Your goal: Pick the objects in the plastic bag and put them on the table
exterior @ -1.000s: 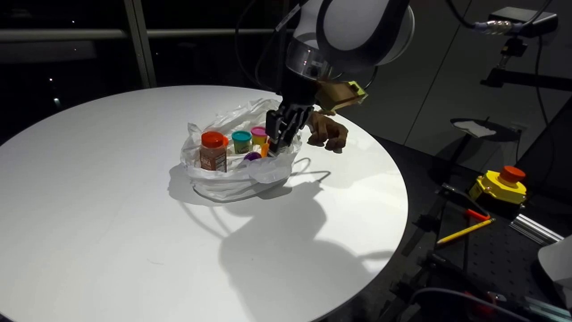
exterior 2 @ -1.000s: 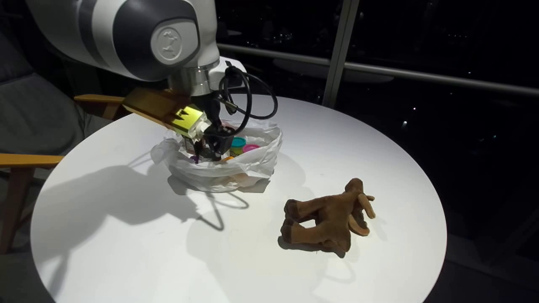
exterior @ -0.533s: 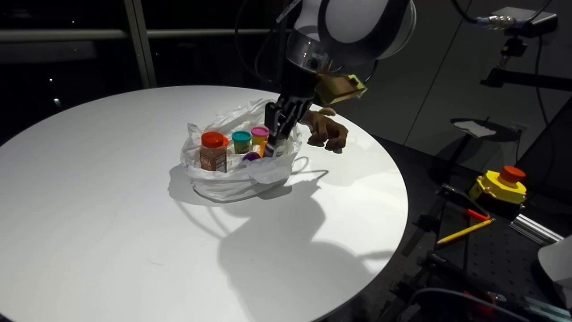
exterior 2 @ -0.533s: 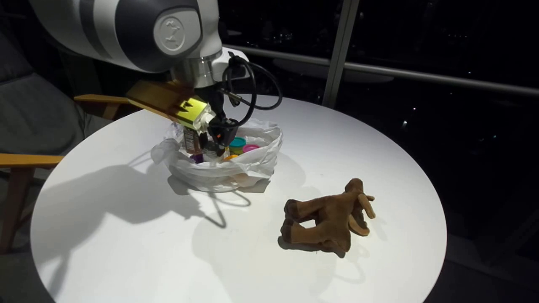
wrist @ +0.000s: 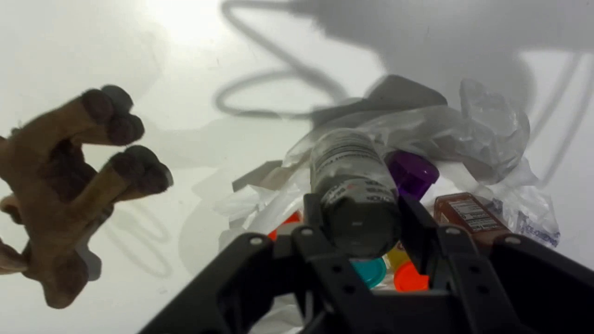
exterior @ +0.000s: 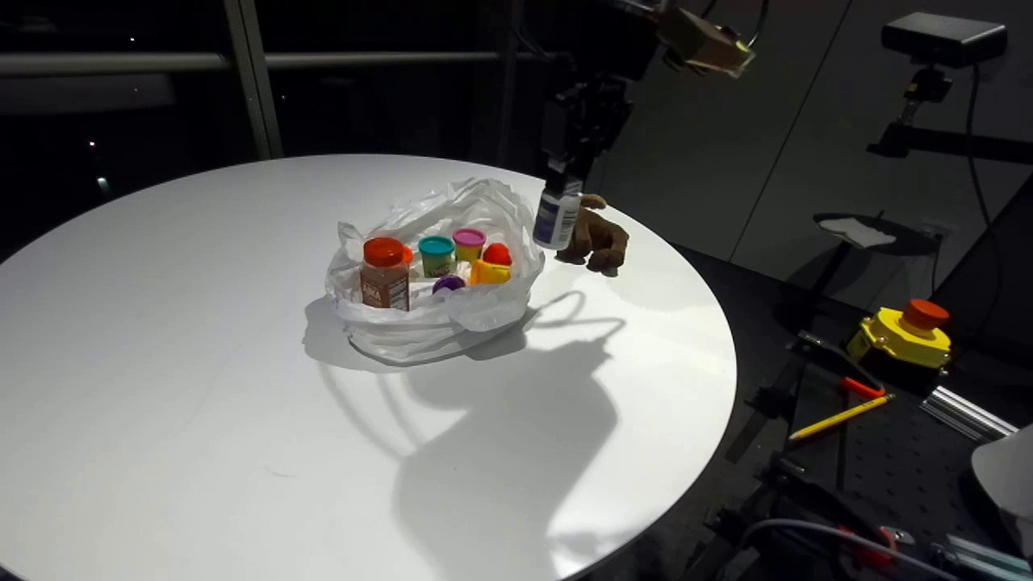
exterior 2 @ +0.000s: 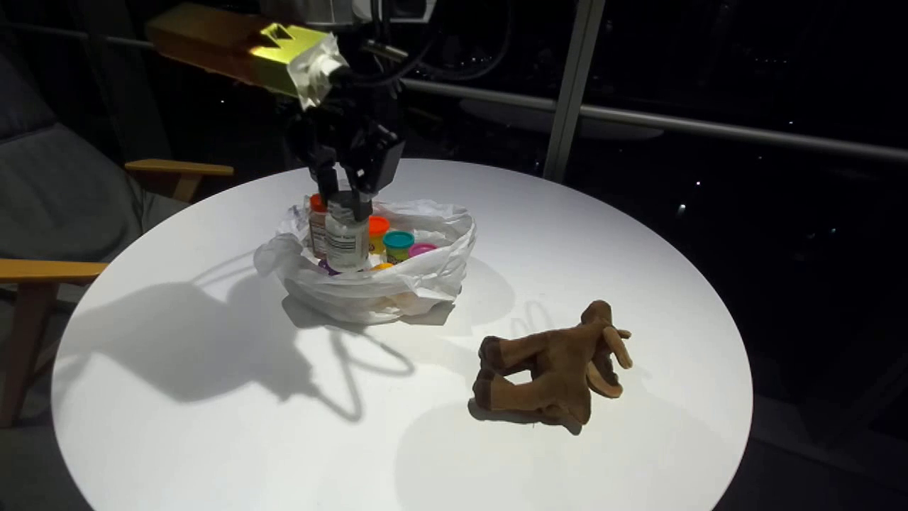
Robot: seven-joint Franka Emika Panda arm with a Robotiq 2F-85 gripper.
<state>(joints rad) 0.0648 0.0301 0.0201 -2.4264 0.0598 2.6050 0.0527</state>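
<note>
The fingers (wrist: 415, 227) pinch a labelled bottle (exterior 2: 346, 245) at its dark cap end, one pad on either side. The bottle hangs slightly tilted, base down, off the round white bench (exterior: 202, 395); whether it is over the plastic bag (exterior 2: 355, 301) or just past its rim, I cannot tell. The bag, translucent white and crumpled, sits on the bench with its mouth open. Inside, a red-lidded jar (exterior: 386, 282) with brown contents stands at one end. Near it are an orange-lidded tub (exterior 2: 378, 233), a teal-lidded tub (exterior: 437, 262) and a pink-lidded tub (exterior: 468, 244), the last two upright and side by side. Toward the opposite end a yellow tub (exterior: 492, 273) appears to lie on its side, with a round red piece (exterior: 497, 254) just behind it and a purple tub (wrist: 413, 171) close by. Well apart from the bag, a brown plush animal (exterior 2: 553, 372) lies on the bench. Beyond the bench are a wooden-armed chair (exterior 2: 64, 206), a yellow emergency-stop box (exterior: 900, 339) and a pencil (exterior: 841, 417).
</note>
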